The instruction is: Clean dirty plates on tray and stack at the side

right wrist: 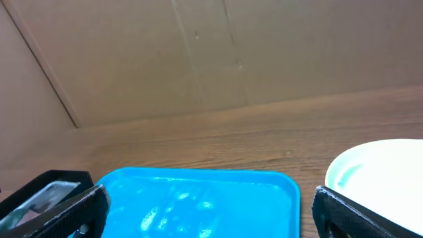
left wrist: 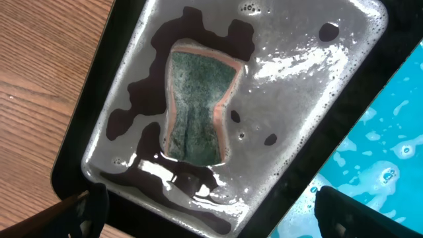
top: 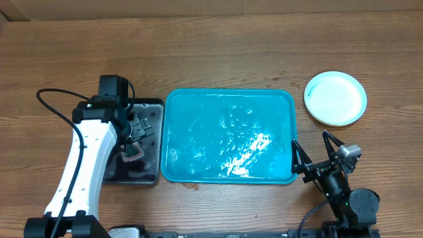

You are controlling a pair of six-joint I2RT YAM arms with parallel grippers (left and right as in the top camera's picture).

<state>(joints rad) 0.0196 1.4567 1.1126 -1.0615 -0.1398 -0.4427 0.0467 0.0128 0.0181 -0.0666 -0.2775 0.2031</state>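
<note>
Overhead, tray point(top: 198, 109) lengthwise left-right, plates point(top: 335, 98) seemingly stacked

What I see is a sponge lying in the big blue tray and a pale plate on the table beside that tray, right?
Not quite. The sponge lies in the small black tray, not the blue tray, as the left wrist view shows. The pale plate is indeed on the table beside the blue tray.
</note>
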